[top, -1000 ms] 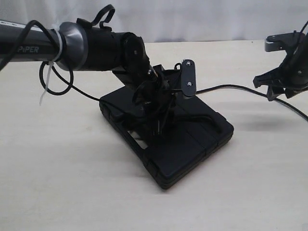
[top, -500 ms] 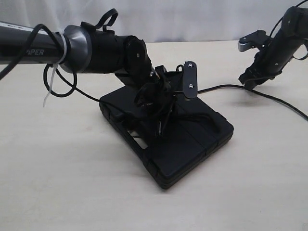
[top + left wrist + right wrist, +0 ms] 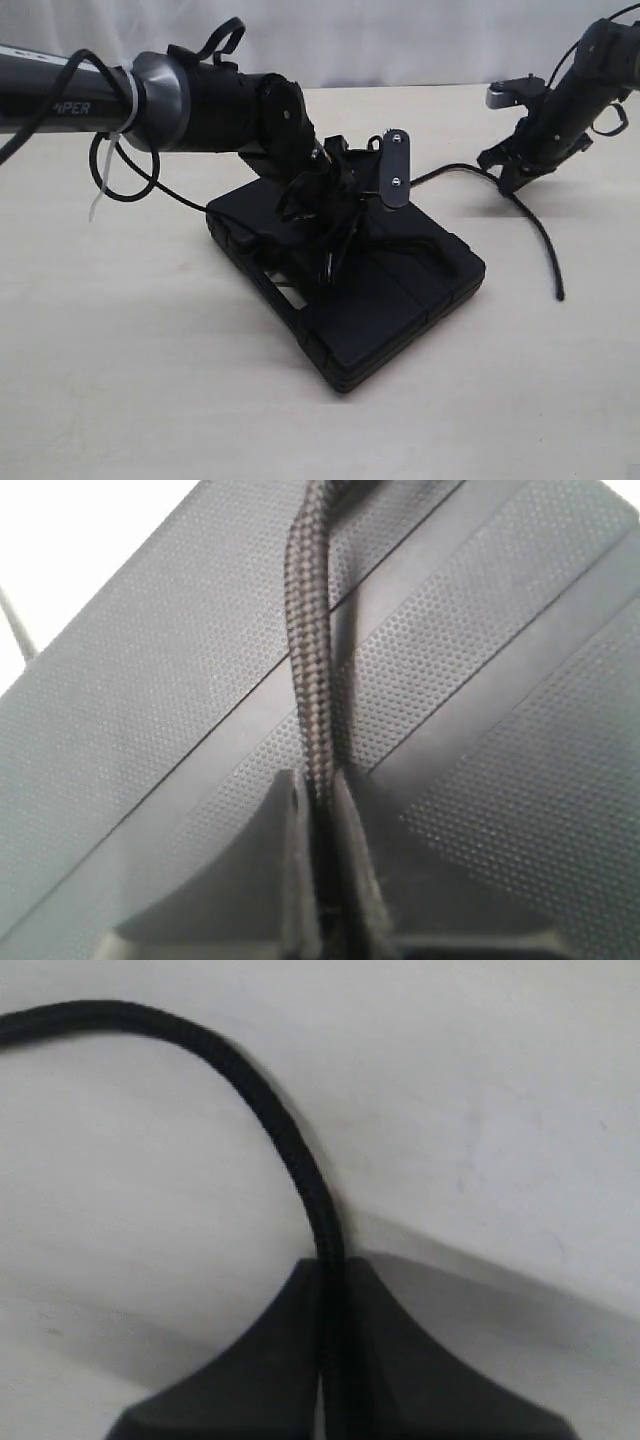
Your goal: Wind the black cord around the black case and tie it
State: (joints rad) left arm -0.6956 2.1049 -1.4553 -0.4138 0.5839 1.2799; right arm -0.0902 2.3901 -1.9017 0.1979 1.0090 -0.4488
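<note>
Pinching the black cord (image 3: pixel 308 660) tight between the closed jaws of the left gripper (image 3: pixel 322 792), directly over the grooved lid of the black case (image 3: pixel 480 730), apparently to anchor that stretch against the lid. Sending the braid straight out from the pinch across the ridges. Clamping the same cord farther along in the shut jaws of the right gripper (image 3: pixel 330 1265), close over the pale table (image 3: pixel 500 1110), well apart from the case on its right side. Letting the free length curve away in a slack arc, loose end trailing on the table. Leaving the case flat beneath the bent left arm. Probably gripping at two points to fix one side while drawing the other around; no tied knot visible yet.
</note>
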